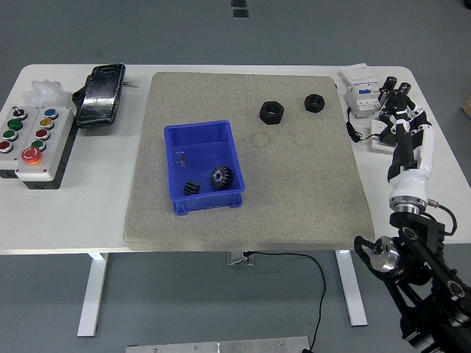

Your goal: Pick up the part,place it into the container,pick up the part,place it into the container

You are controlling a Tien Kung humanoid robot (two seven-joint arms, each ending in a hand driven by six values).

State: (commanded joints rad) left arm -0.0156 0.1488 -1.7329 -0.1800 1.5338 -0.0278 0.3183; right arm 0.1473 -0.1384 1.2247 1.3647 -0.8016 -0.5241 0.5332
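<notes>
Blue is the bin [203,166] on the grey mat [294,191], and it is the thing to steer by. Inside it lie a small black gear [220,176] and, just left of the gear, a smaller black piece [191,187]. So two parts look to be in the bin already.

Up and to the right of the bin, two black nuts sit on the mat. One nut [271,112] is nearer the bin. The other nut [315,102] is farther right, near the mat's edge. They are apart from each other and nothing touches them.

Far to the right of the bin, off the mat, the right hand [401,121] is over the white surface [243,70]. It points away from me and holds nothing. I cannot tell if its fingers are curled or loose. The left arm is not to be seen.

I think the job now is to pick up a nut. For that, the hand needs to swing left toward the bin side, come over the closer right-hand nut, drop down, and close on it. Then the nut goes across to the bin.
</notes>
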